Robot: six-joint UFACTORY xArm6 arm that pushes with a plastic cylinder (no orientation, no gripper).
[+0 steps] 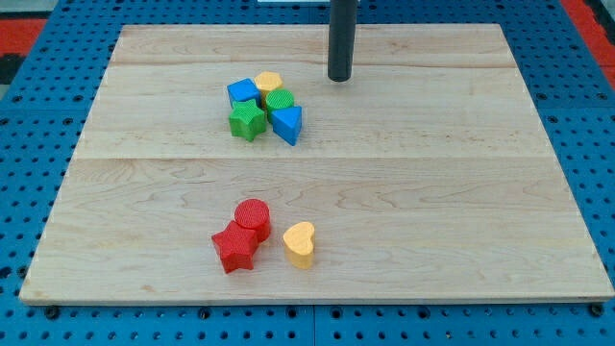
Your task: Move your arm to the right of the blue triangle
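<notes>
Red star (234, 249) sits nearest as my tip (339, 78), a bare rod grasping nothing, hovers up-right of the light, rigid, slide-prone blue triangle (287, 123) on the worktop (461, 192).

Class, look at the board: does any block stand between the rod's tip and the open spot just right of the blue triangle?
Nothing visible does. My tip sits toward the view's top and right of the blue triangle, with bare wood between it and the spot on the triangle's right.
</notes>
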